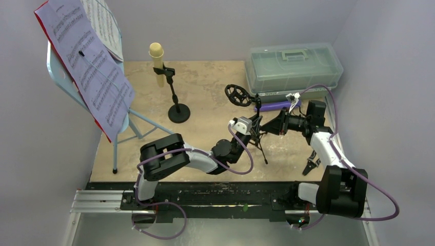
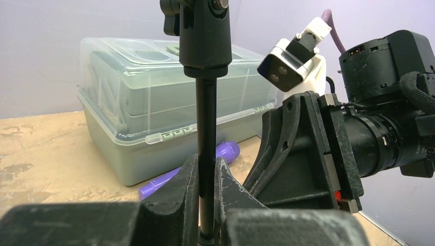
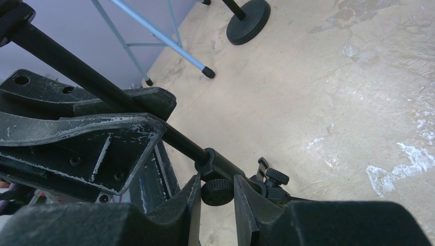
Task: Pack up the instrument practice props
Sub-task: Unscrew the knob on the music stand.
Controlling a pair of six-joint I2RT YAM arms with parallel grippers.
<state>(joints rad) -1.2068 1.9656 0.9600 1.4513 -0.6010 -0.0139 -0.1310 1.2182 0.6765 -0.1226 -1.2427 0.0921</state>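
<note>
A black mic holder (image 1: 236, 95) hangs tilted over the table's middle. My left gripper (image 1: 255, 126) is shut on its thin pole (image 2: 206, 118), fingers (image 2: 187, 184) pressed to both sides. My right gripper (image 3: 216, 187) comes in from the right and is shut on the holder's knurled knob (image 3: 216, 193). The purple microphone (image 1: 274, 106) lies on the table beside the box. The cream microphone (image 1: 156, 54) stands in the second black mic holder (image 1: 177, 105). At far left stands the light-blue music rest (image 1: 59, 77) with sheet music (image 1: 92, 66) and a red folder (image 1: 40, 18).
A translucent grey-green box (image 1: 292, 66) with a handle sits closed at the back right. Small black pliers (image 1: 311, 163) lie near the right arm. The music rest's tripod legs (image 1: 138, 120) spread over the left of the table. Walls close in on both sides.
</note>
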